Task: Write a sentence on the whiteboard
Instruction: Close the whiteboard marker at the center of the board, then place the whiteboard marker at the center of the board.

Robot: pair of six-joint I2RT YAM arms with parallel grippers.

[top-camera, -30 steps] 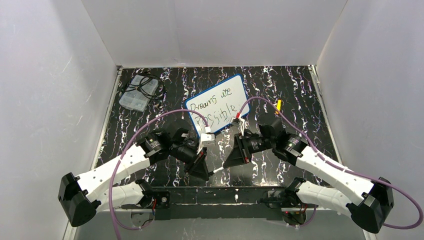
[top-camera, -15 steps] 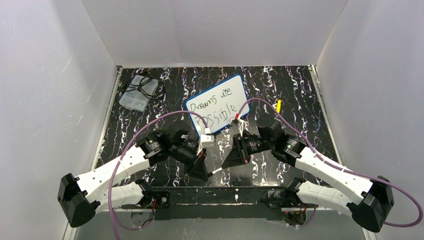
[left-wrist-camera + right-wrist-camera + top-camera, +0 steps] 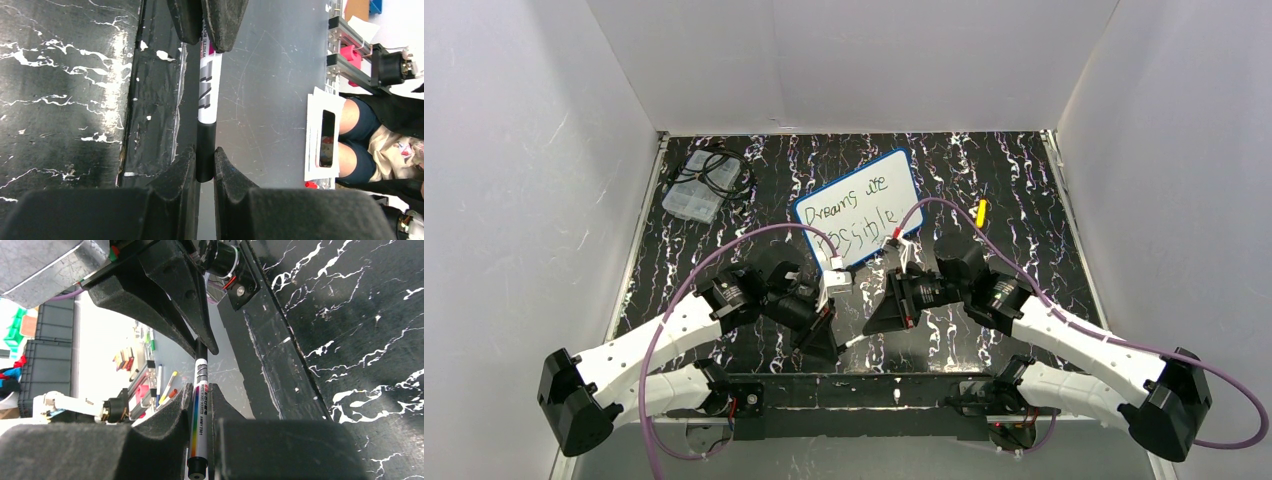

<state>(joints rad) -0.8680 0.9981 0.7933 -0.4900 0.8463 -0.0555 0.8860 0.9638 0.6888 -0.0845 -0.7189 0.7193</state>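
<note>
Shifted slightly leftward since a second ago: right gripper [image 3: 200, 392], which I logged as clamped on the white barrel of the marker [image 3: 206, 90]. Left gripper [image 3: 205, 162]: nearly unmoved, clamped on the marker's black end. Marker: bridged between the two over the near edge of the table [image 3: 1014, 170]. Whiteboard [image 3: 906, 188]: flat at mid-table, beyond both grippers and apart from them. Sentence [image 3: 856, 212]: two slanted rows on the board, the upper one reading "Dreams are".

One whiteboard [image 3: 857, 208], one marker [image 3: 206, 95], one clear box [image 3: 692, 197].
</note>
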